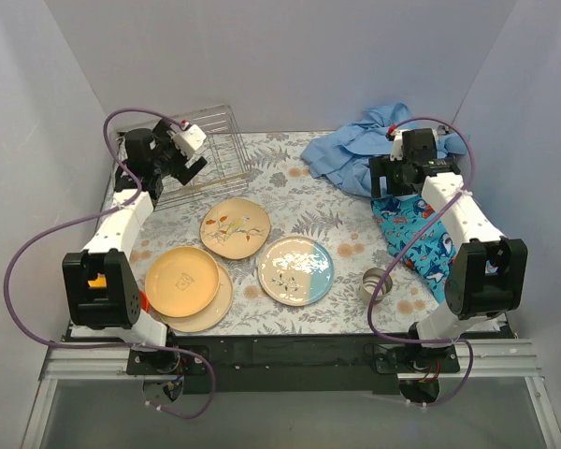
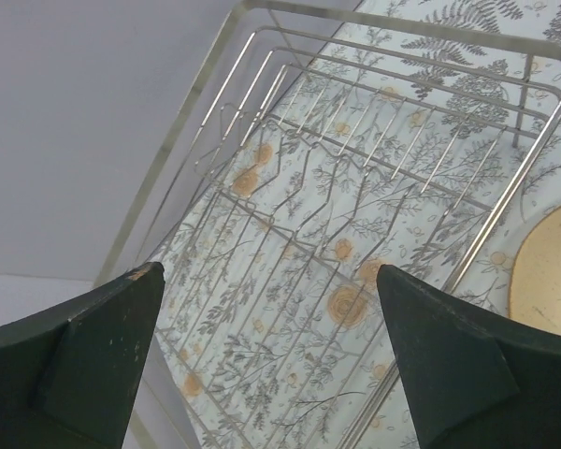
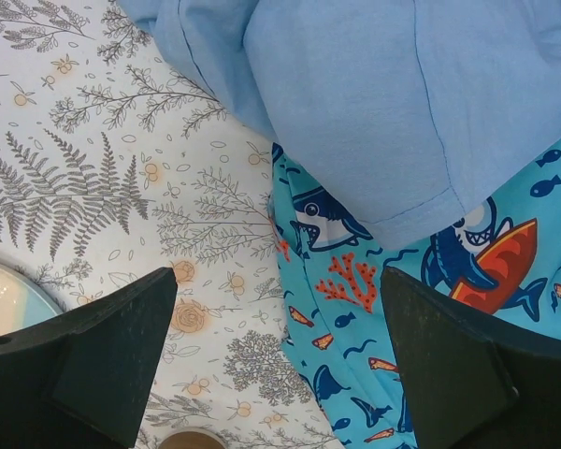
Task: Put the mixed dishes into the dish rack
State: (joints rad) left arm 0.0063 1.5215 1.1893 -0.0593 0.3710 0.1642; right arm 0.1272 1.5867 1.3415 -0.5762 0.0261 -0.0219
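The wire dish rack (image 1: pixel 215 150) stands empty at the back left. My left gripper (image 1: pixel 191 168) hovers open over its near edge; the left wrist view shows the rack grid (image 2: pixel 355 178) between the spread fingers (image 2: pixel 269 273). A floral cream plate (image 1: pixel 235 227), a cream-and-blue plate (image 1: pixel 295 269) and two stacked yellow-tan plates (image 1: pixel 182 281) lie flat on the table. A small cup (image 1: pixel 376 282) stands front right. My right gripper (image 1: pixel 394 183) is open and empty above the cloths (image 3: pixel 279 281). Something orange and something red are partly hidden behind my left arm at the front left.
A light blue cloth (image 1: pixel 360 150) is bunched at the back right, also filling the top of the right wrist view (image 3: pixel 374 84). A shark-print cloth (image 1: pixel 421 238) lies along the right side (image 3: pixel 402 318). White walls close in the table on three sides.
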